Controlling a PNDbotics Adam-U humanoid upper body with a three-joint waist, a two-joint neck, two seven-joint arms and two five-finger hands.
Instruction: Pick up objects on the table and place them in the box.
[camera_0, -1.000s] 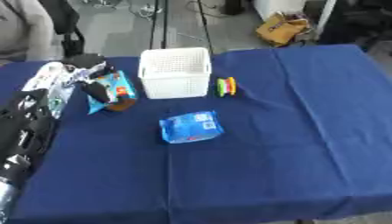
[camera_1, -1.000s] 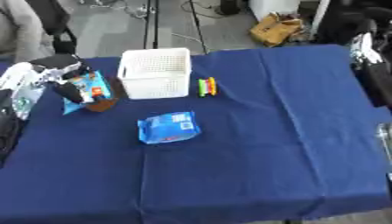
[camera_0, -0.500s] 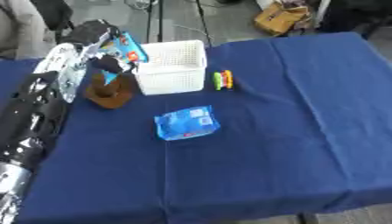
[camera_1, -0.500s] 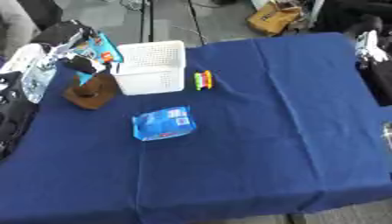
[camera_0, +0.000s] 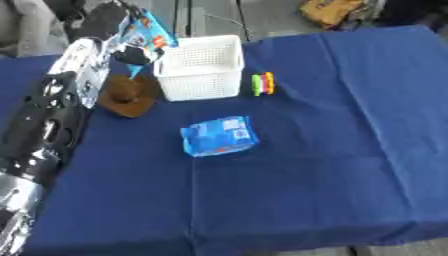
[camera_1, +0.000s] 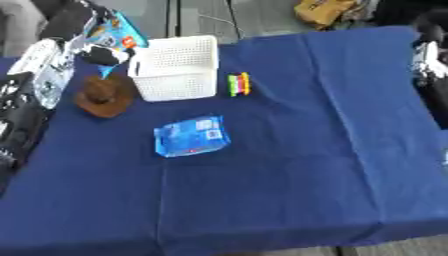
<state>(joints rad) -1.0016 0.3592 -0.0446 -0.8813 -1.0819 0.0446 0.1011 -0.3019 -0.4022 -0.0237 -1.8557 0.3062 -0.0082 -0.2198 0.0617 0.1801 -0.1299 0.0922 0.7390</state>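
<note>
1. Here, I am holding a blue snack packet pinched in my left hand, just left of the white basket, above its rim.
2. The packet is looking light and crinkly, likely slippery; I am gripping it by its lower edge.
3. My right hand is showing at the right edge; I cannot tell how its fingers stand.

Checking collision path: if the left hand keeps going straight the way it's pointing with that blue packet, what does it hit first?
Probably the white basket. The left hand, holding the blue snack packet, sits just left of the basket's rim and aims toward it; depth is unclear, so it may pass above.
</note>
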